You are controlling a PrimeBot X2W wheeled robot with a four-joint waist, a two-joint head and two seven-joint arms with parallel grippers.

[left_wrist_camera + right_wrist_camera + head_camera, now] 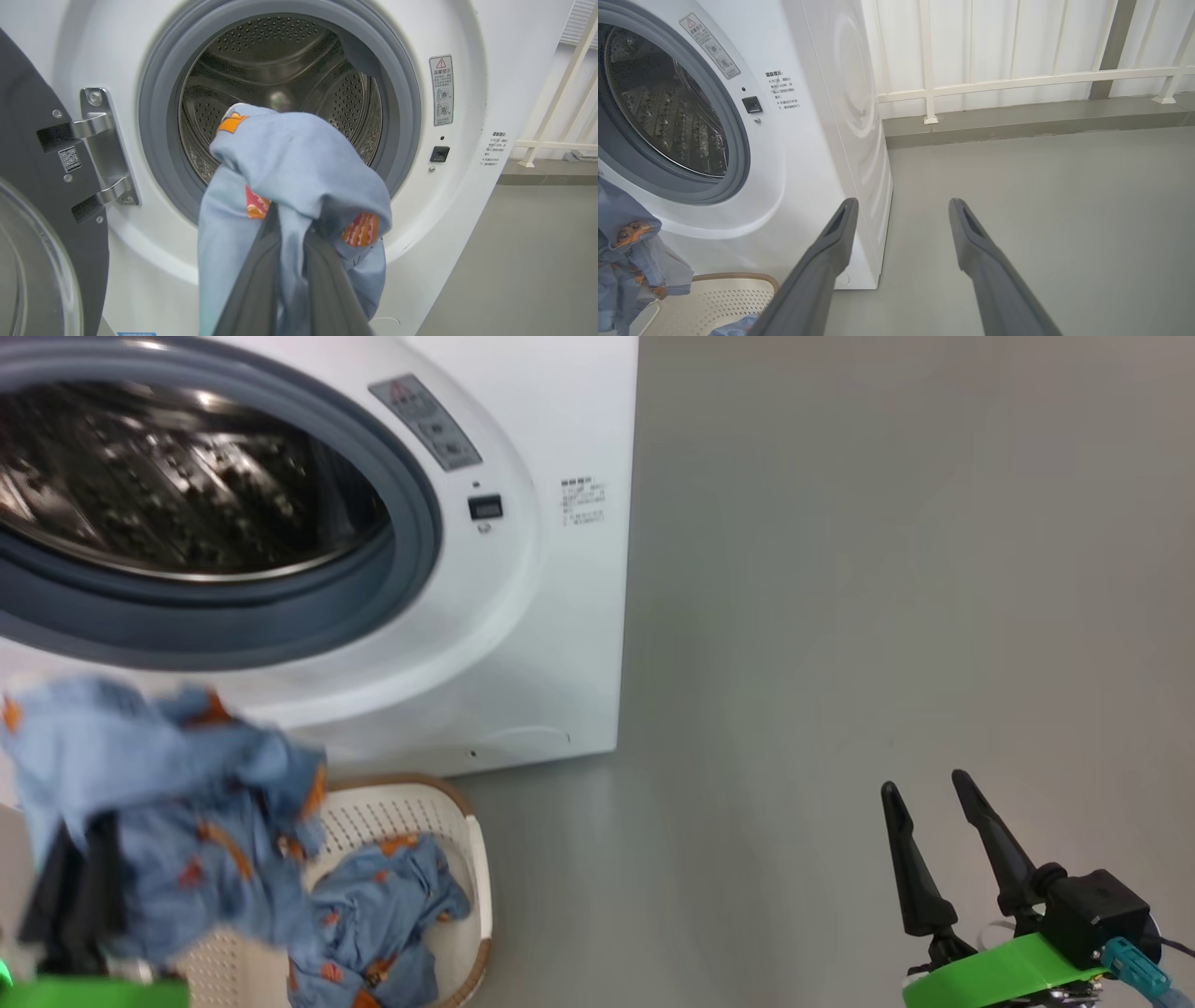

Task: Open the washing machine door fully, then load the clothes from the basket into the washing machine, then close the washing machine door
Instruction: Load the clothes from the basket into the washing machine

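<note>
From the head, our left gripper [73, 889] is clenched on soft, crumpled blue clothes [168, 784] over the left side of the basket [481, 877]. The right gripper [924, 784] stands spread, empty. At the left wrist, we should carry the limp bundle over the rubbery gasket [159, 130] and deep into the perforated steel drum [289, 56] before letting go; the glossy door [23, 93] stands aside. At the right wrist, the washing machine [808, 154] is smooth white

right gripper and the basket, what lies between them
In the head view, only bare grey floor lies between the open right gripper and the basket.
</note>
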